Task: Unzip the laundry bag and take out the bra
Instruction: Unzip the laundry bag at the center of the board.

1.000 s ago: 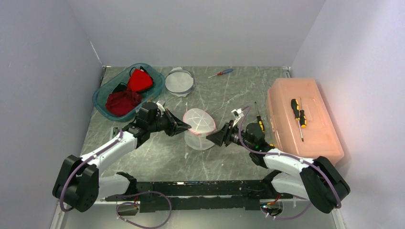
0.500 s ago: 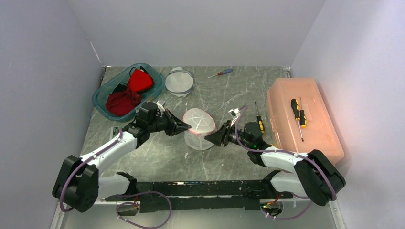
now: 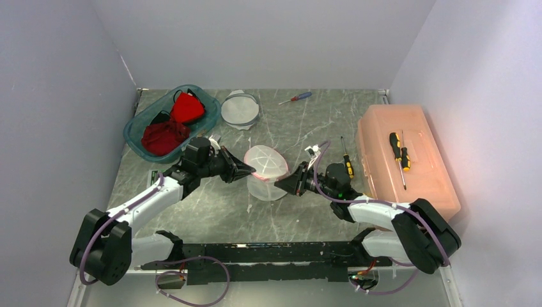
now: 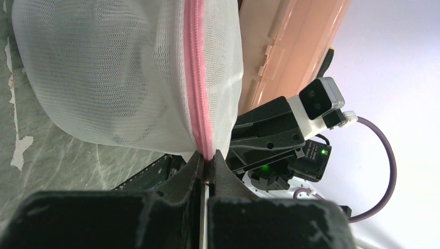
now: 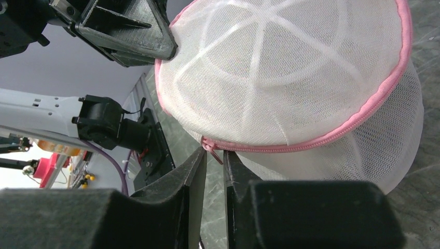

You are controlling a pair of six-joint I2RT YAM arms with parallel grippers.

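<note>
white mesh laundry bag (image 3: 266,167) mid-table between both grippers, pink zipper (image 5: 332,132) zipped, left gripper (image 4: 208,165) clamped on zipper seam at bag's left edge, right gripper (image 5: 214,162) jaws narrow around zipper pull (image 5: 211,147), grip unclear, teal bin (image 3: 128,133) with red garments far-left

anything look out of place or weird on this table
The tools look odd for a laundry job. Two screwdrivers lie on top of the closed orange toolbox. Another screwdriver is on the table beside the box, and a small screwdriver lies near the far wall. Nothing looks spilled.
</note>
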